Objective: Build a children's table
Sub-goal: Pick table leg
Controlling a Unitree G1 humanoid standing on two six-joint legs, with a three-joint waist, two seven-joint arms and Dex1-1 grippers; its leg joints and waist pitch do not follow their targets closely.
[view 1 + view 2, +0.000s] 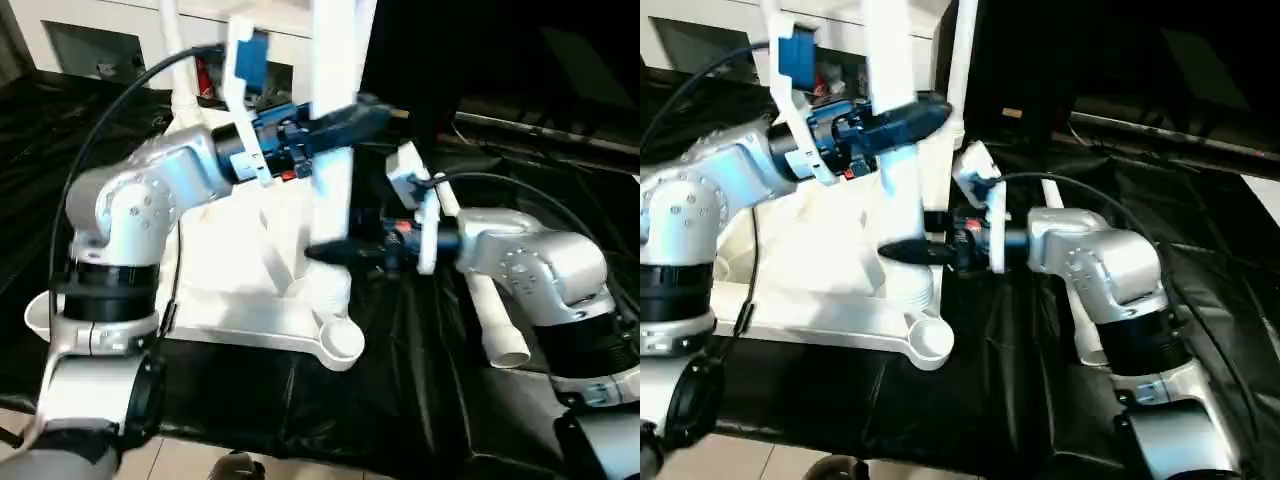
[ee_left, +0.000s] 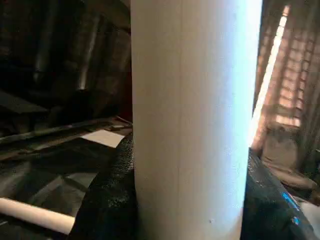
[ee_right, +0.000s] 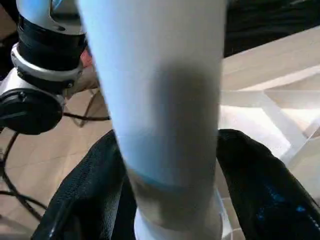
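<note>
Left eye view: a white table top lies upside down on a black-covered work surface, ribbed underside up, one round corner socket nearest the camera. A white leg stands upright, its lower end at a socket just behind that corner. The left gripper reaches in from the left, its black fingers set around the upper part of the leg. The right gripper comes from the right and brackets the leg low down, just above the socket. A spare leg lies on the black cover beneath the right forearm.

Right eye view: the same arrangement; another upright leg rises at the far left of the top.

Left wrist view: the leg sits tight between the two black fingers, which press on both sides, so this jaw is clamped on the leg.

Right wrist view: the leg passes between the black fingers, with a sliver of gap showing on each side; this jaw looks loosely around the tube, and I cannot tell whether it truly grips.

The risk, as I judge it: if the leg is not fully seated and the lower hold is slack, any sideways pull from the upper gripper could tilt the leg, jam it in the socket, or drag the top across the cover
</note>
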